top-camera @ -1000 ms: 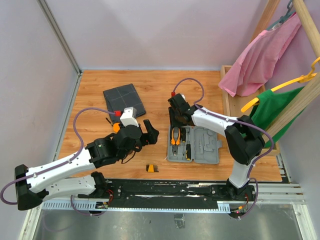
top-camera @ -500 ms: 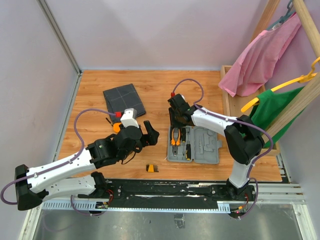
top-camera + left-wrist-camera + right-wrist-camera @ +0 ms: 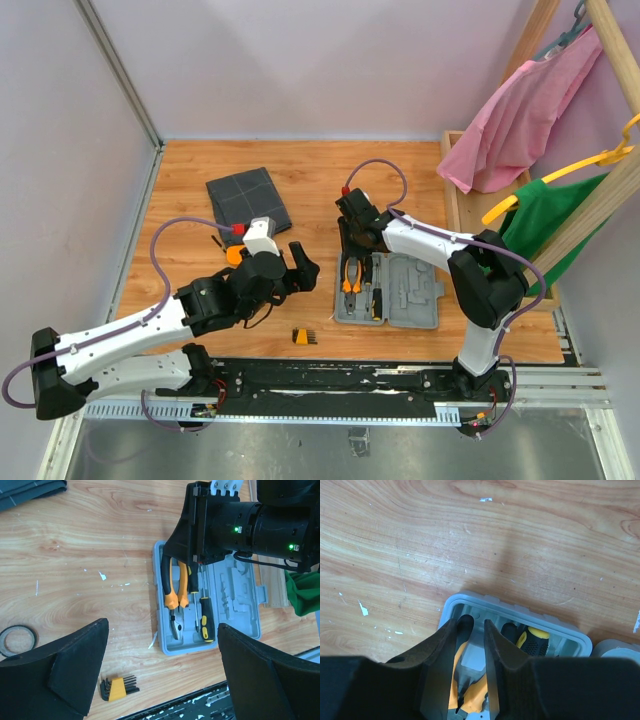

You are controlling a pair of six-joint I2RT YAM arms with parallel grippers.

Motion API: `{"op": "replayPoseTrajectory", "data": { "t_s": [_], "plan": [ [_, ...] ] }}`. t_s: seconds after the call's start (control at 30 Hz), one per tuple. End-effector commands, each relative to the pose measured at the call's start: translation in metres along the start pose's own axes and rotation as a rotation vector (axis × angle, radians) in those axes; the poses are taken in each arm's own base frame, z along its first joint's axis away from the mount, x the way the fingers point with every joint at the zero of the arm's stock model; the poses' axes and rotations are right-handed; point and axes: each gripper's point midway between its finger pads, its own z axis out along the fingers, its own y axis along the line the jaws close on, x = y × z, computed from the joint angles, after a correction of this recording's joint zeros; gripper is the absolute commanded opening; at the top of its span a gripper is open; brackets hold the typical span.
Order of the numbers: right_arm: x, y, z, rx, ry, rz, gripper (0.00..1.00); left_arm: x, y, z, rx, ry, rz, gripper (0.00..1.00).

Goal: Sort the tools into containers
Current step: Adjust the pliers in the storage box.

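Note:
The light-grey case [image 3: 408,292] lies open right of centre. The orange-and-black pliers [image 3: 350,276] and two black-and-yellow screwdrivers [image 3: 375,296] lie in its left half. My right gripper [image 3: 351,257] reaches down over the case's far end. In the right wrist view my right gripper [image 3: 469,630] is closed narrowly round one handle of the pliers [image 3: 472,694], beside a screwdriver [image 3: 535,642]. My left gripper [image 3: 303,267] hovers left of the case. In the left wrist view my left gripper [image 3: 162,630] is wide open and holds nothing. The dark pouch [image 3: 247,198] lies at the back left.
An orange holder of hex keys [image 3: 117,688] lies near the front edge, and a black tape ring [image 3: 17,640] to its left. A round orange piece [image 3: 232,255] sits behind my left arm. A wooden rack with pink and green clothes [image 3: 520,120] borders the right side.
My right gripper's jaws have narrowed round the pliers handle. The left arm has shifted slightly and stays open.

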Motion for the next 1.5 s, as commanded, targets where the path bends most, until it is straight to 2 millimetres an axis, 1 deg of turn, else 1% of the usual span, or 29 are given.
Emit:
{"op": "replayPoseTrajectory", "data": {
  "t_s": [0.0, 0.2, 0.33, 0.5, 0.57, 0.63, 0.7, 0.83, 0.87, 0.97, 1.0, 1.07, 1.17, 1.3, 1.37, 1.43, 1.47],
  "plan": [
    [0.018, -0.019, 0.005, 0.067, 0.087, -0.002, 0.29, 0.000, -0.004, 0.002, 0.007, -0.007, -0.010, 0.94],
    [0.019, -0.017, 0.006, 0.057, 0.095, -0.005, 0.29, 0.003, -0.004, 0.004, 0.005, 0.004, -0.006, 0.94],
    [0.010, -0.009, 0.000, 0.016, 0.058, -0.004, 0.32, 0.005, -0.004, 0.005, 0.002, 0.009, -0.002, 0.94],
    [-0.013, 0.009, -0.024, -0.100, -0.062, -0.014, 0.40, 0.007, -0.004, 0.006, -0.001, 0.015, 0.004, 0.94],
    [-0.018, 0.010, -0.035, -0.123, -0.101, -0.014, 0.44, 0.008, -0.005, 0.008, 0.002, 0.016, 0.009, 0.94],
    [-0.018, 0.006, -0.044, -0.118, -0.125, -0.015, 0.47, 0.008, -0.008, 0.010, 0.009, 0.018, 0.018, 0.94],
    [-0.017, -0.003, -0.052, -0.091, -0.150, -0.013, 0.55, 0.009, -0.011, 0.013, 0.010, 0.025, 0.033, 0.94],
    [-0.011, -0.029, -0.065, -0.028, -0.169, 0.022, 0.69, 0.010, -0.015, 0.019, 0.013, 0.036, 0.050, 0.94],
    [-0.009, -0.034, -0.068, -0.021, -0.170, 0.034, 0.74, 0.010, -0.016, 0.021, 0.021, 0.040, 0.050, 0.94],
    [-0.006, -0.051, -0.080, 0.006, -0.197, 0.082, 0.96, 0.013, -0.018, 0.030, 0.044, 0.069, 0.043, 0.98],
    [-0.006, -0.056, -0.084, 0.018, -0.211, 0.099, 0.99, 0.014, -0.017, 0.034, 0.046, 0.079, 0.040, 0.99],
    [-0.005, -0.066, -0.092, 0.039, -0.242, 0.120, 0.98, 0.015, -0.015, 0.039, 0.045, 0.087, 0.046, 0.99],
    [-0.004, -0.076, -0.102, 0.061, -0.288, 0.120, 0.98, 0.014, -0.016, 0.046, 0.048, 0.084, 0.066, 0.99],
    [-0.003, -0.080, -0.108, 0.040, -0.314, 0.123, 0.98, 0.017, -0.018, 0.058, 0.059, 0.097, 0.080, 0.99],
    [-0.001, -0.078, -0.108, 0.010, -0.307, 0.115, 0.99, 0.020, -0.021, 0.066, 0.071, 0.107, 0.088, 0.97],
    [0.001, -0.073, -0.108, -0.023, -0.295, 0.100, 0.93, 0.020, -0.024, 0.074, 0.082, 0.110, 0.095, 0.91],
    [0.002, -0.070, -0.108, -0.041, -0.288, 0.097, 0.88, 0.020, -0.025, 0.078, 0.082, 0.112, 0.102, 0.88]
  ]
}}
